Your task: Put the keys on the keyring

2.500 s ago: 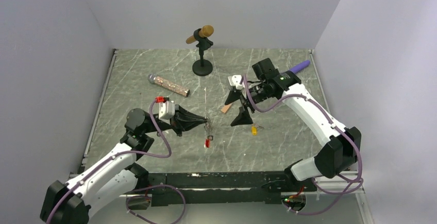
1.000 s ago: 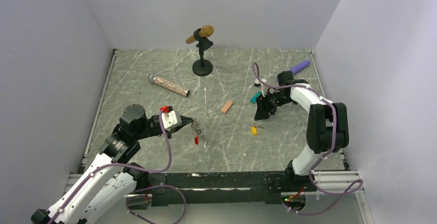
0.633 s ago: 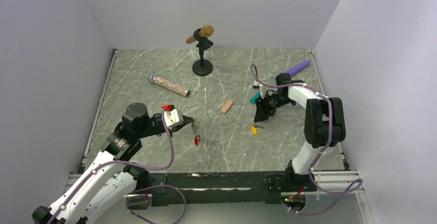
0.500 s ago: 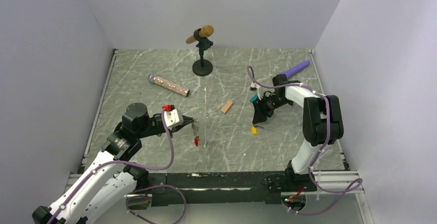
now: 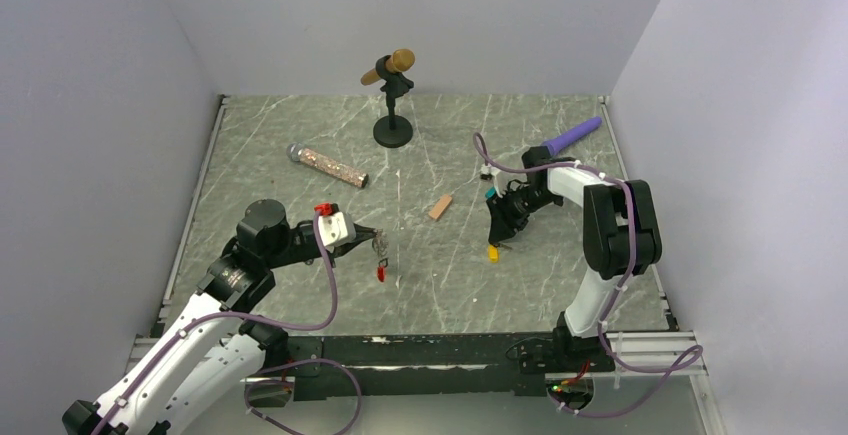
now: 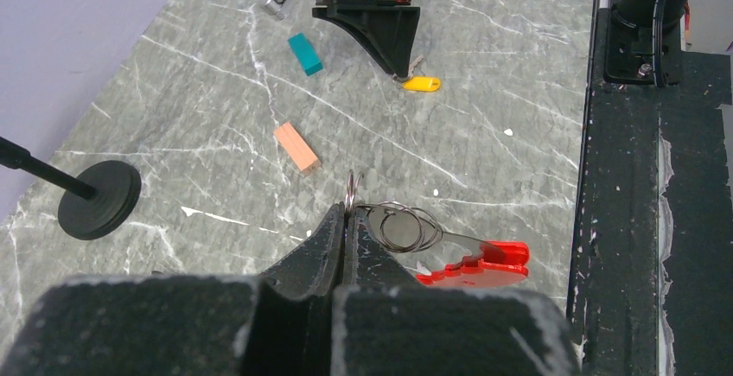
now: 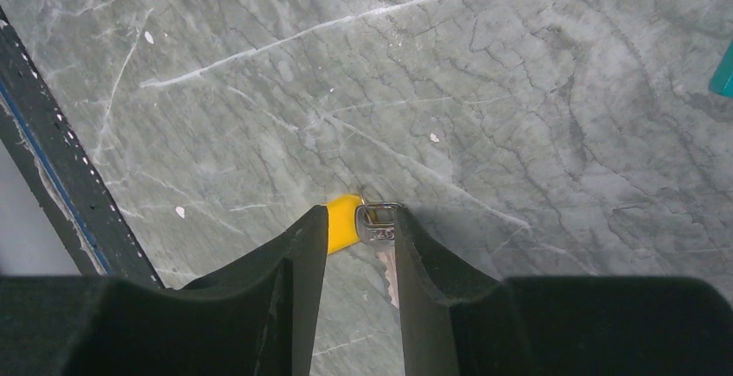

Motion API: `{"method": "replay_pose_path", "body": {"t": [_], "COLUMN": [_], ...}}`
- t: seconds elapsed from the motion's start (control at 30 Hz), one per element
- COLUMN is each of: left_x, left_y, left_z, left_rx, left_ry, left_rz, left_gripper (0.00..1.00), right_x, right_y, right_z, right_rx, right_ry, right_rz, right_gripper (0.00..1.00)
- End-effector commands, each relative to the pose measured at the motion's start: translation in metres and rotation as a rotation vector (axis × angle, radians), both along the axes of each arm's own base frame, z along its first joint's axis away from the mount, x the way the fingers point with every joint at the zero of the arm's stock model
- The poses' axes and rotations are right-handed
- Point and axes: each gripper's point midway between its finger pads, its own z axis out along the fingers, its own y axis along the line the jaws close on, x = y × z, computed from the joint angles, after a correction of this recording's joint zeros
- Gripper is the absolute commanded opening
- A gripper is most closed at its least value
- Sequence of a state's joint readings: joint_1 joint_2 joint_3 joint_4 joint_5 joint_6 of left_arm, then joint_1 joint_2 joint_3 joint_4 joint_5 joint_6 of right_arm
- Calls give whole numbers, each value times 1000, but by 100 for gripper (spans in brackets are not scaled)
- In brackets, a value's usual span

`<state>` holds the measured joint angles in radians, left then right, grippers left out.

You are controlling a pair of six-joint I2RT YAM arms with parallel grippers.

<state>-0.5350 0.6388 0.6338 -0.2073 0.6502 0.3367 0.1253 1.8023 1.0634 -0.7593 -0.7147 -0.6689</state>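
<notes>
Yellow key [image 7: 343,224] lies between the parted fingers of our right gripper [image 7: 359,219] for pickup, while our left gripper [image 6: 347,214] clamps the keyring [image 6: 404,228] ready for threading.

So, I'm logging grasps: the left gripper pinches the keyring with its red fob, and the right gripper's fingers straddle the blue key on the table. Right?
Not quite: that key is yellow, not blue. The right wrist view shows the right gripper straddling the yellow key on the table. The left gripper does pinch the keyring, red fob attached.
</notes>
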Motion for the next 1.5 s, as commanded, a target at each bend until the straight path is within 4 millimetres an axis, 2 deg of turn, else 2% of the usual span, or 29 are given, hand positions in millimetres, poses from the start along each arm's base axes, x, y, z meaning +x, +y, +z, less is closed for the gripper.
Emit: {"method": "replay_pose_path", "body": {"t": [0.0,0.97,1.3,1.4,1.47], "left_x": [1,1,2,2,2], "left_y": [-3,-3,-3,-3,-3], "left_z": [19,17,16,15,15], "left_rx": [-32,-28,-24,-23,-24], "left_ry": [-69,-61,-59,-55,-57], "left_rz": [-22,-26,-24,-22,-23], "left_gripper": [0,0,0,0,0], "right_x": [4,0,0,2,3], "right_y": [2,3,4,5,7], "right_z": [3,-2,2,8,14], "right_rx": [2,-10,-5,4,15], "right_ry": [-15,11,3,-9,-25], "right_rz": [10,30,38,43,48], "right_gripper": [37,23,10,0,0]}}
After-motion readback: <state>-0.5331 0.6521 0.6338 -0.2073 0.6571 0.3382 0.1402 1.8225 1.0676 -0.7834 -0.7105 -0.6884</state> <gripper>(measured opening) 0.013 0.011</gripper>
